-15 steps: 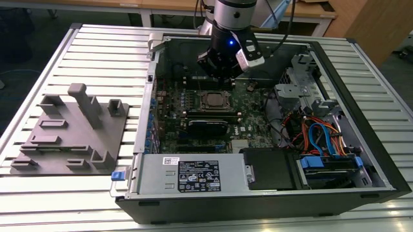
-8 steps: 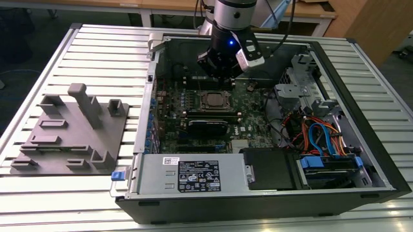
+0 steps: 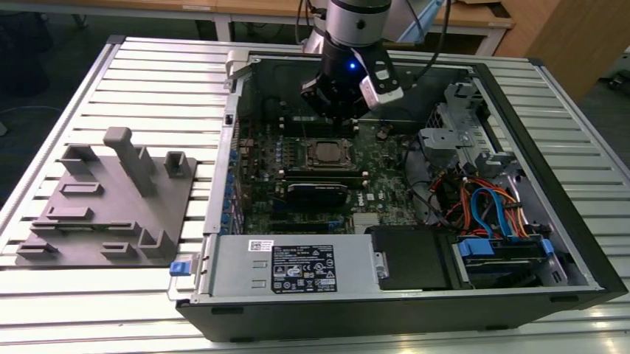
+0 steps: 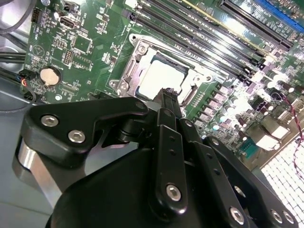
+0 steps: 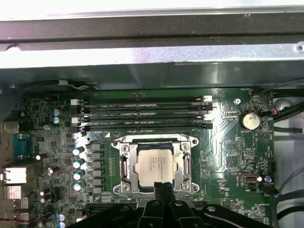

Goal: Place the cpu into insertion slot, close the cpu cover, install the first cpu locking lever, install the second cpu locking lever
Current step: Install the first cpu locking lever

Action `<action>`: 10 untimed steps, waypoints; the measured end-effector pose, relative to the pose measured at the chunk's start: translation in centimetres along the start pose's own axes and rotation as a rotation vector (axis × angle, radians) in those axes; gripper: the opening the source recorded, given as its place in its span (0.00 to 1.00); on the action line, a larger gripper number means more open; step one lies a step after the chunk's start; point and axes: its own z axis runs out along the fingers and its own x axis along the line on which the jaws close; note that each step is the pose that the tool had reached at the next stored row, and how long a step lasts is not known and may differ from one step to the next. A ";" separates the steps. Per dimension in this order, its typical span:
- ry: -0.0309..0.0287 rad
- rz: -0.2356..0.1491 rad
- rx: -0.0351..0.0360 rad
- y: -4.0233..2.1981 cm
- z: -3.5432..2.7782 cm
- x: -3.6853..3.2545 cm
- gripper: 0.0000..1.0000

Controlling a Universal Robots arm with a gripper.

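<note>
In the upper centre of the exterior view the gripper [image 3: 344, 118] hangs over the green board, fingers pressed together with nothing seen between them. The cpu [image 5: 154, 164] lies flat in the insertion slot [image 5: 189, 141], and the cpu cover [image 5: 125, 166] looks lowered around it. In both wrist views the fingertips [image 5: 160, 190] stand at the socket's edge, the chip just ahead of them

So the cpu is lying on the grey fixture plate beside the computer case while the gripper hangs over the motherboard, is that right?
Not quite: the first wrist view shows the cpu seated in the insertion slot on the motherboard, not on the grey fixture plate. The gripper does hang over the motherboard.
</note>
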 end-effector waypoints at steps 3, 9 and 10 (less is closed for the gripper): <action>-0.0124 0.000 -0.0006 -0.01 0.00 0.22 0.11; -0.0134 0.000 -0.0008 -0.04 0.00 0.74 0.11; -0.0135 0.000 -0.0009 -0.04 0.01 0.81 0.11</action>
